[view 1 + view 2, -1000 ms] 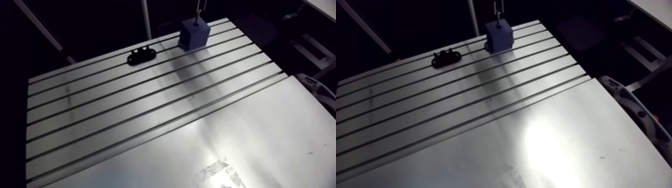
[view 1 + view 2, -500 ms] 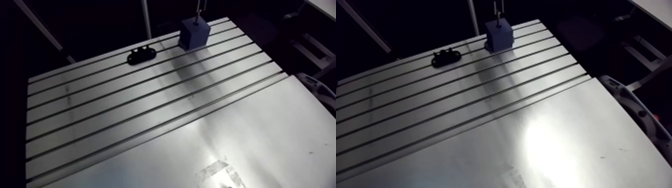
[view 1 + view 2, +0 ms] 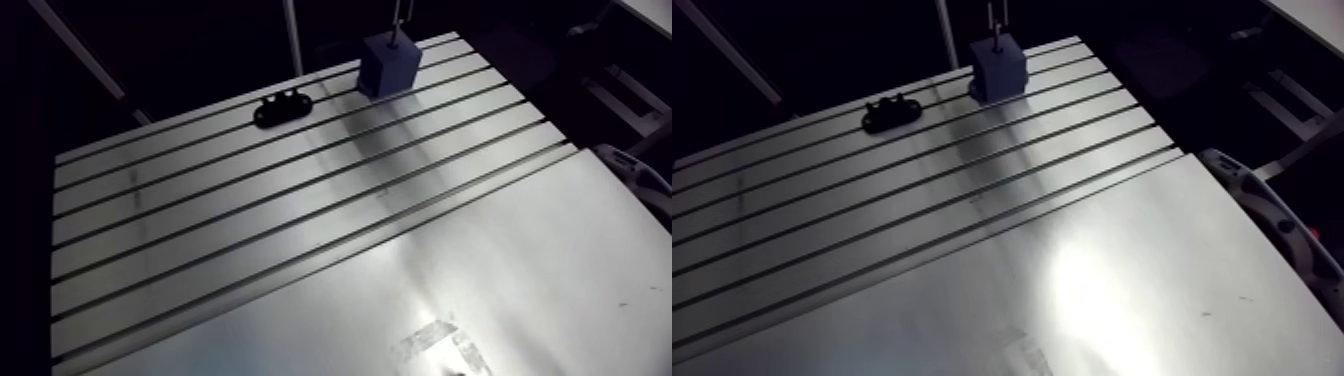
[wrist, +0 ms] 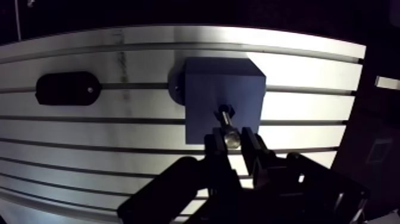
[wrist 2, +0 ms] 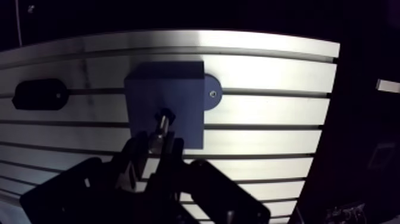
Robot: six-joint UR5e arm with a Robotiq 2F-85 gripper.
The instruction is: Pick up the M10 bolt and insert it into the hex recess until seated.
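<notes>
A blue block stands on the slotted table, with a dark recess in its top face. In the wrist view my gripper hangs right above the block, shut on a shiny metal bolt. The bolt points down, and its far end meets the dark recess. How deep it sits cannot be told. In the arm view the blue block is at the table's far edge, with the bolt sticking up out of its top.
A black oval fixture lies on the table beside the block, apart from it; the arm view shows this fixture near the far edge. A smooth plate covers the table's near part. The table edge runs just behind the block.
The whole arm view has slid very slightly, so the camera moved a little. The block, the bolt and the black fixture keep their places on the table.
</notes>
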